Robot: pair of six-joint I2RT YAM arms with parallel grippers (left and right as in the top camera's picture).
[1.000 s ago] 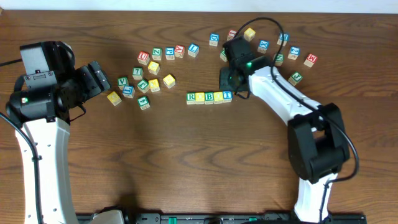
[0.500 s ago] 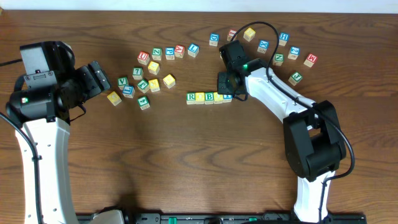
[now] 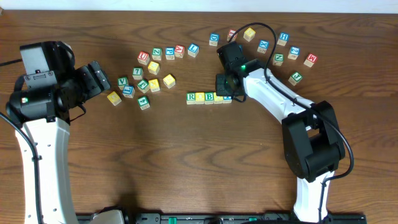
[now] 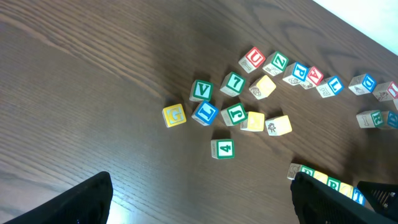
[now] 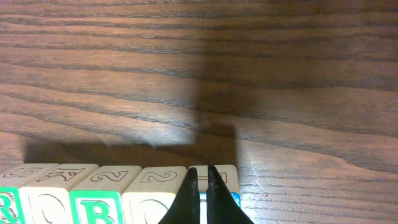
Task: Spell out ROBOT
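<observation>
table (image 3: 186, 168): dark wood; only your overhead view takes in both arms.
block row (image 3: 209, 97): mid-table. Overhead reads R and B among yellow blocks; its right end sits under the right gripper (image 3: 225, 83).
loose blocks (image 4: 235, 114): scattered cluster, clearest in your left wrist view.
left gripper (image 4: 200, 186): fingers wide apart, holding nothing.
right gripper, wrist view: fingertips (image 5: 189, 186) together over the last block (image 5: 225, 180).

We take this for a robotics lab bench. We see a dark wood-grain table (image 3: 186, 162) with a left arm (image 3: 46, 143) and a right arm (image 3: 280, 99), both white and black. They stand by a black rail (image 3: 205, 218) at the near edge. A loose cable (image 3: 256, 24) loops above scattered alphabet blocks (image 3: 153, 68), and a plain white wall (image 4: 379, 9) lies behind.
</observation>
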